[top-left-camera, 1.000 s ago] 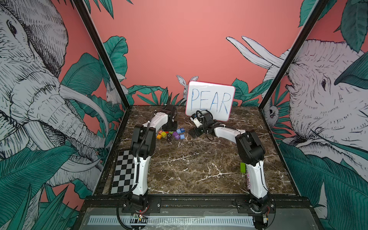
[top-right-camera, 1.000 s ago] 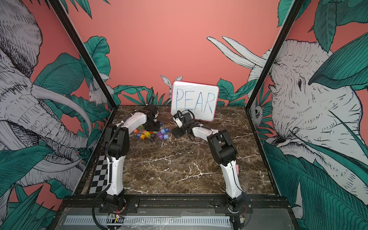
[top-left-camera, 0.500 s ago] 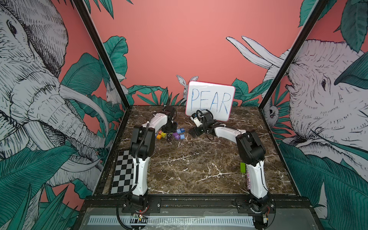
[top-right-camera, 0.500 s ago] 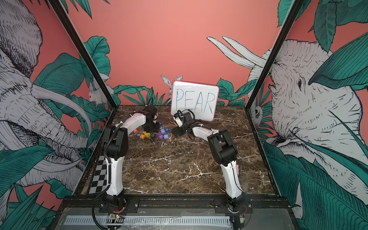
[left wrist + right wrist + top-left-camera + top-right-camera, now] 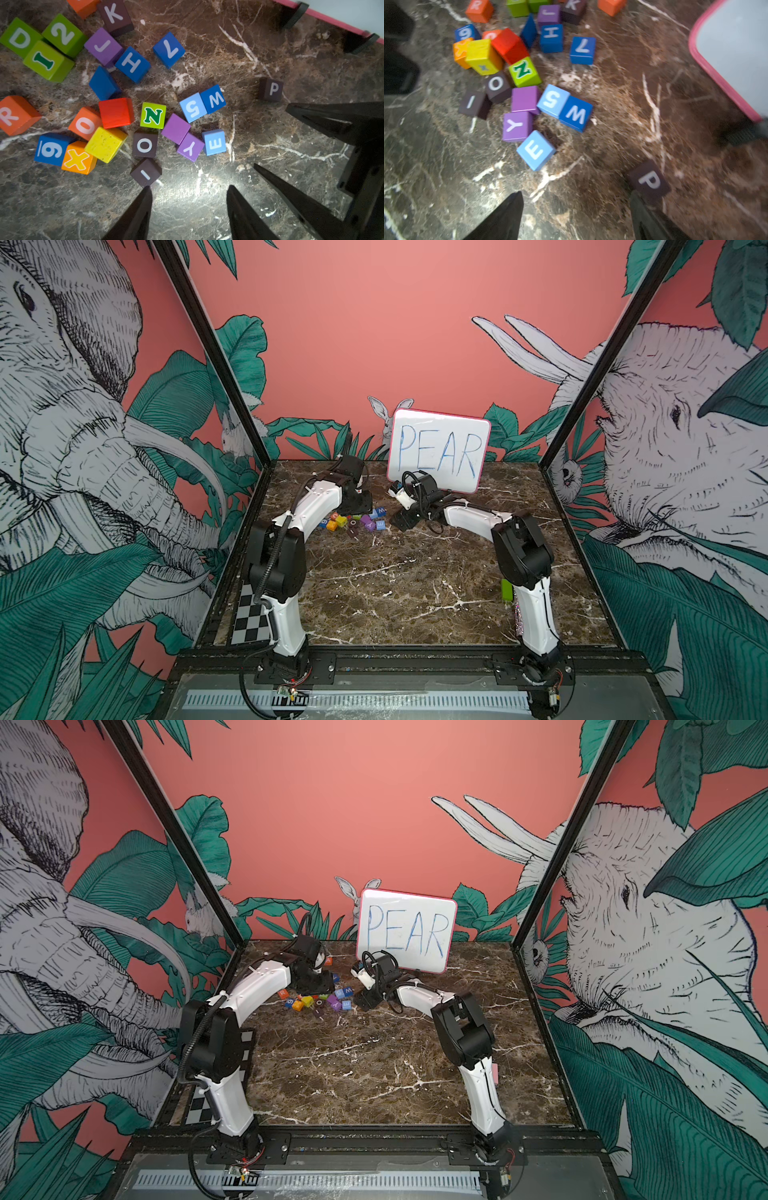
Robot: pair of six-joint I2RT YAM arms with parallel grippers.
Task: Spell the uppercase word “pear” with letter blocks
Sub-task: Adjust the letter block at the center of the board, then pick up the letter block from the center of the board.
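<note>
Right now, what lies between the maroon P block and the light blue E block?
Only bare marble tabletop separates the P block and the E block, clearest in the right wrist view.

Coral walls (image 5: 374, 323) bear elephants and green leaves; brown marble tabletop (image 5: 395, 593) with white veins.

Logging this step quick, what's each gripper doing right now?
Left gripper: open, holding nothing.
Right gripper: open, holding nothing; P block beside one fingertip.
</note>
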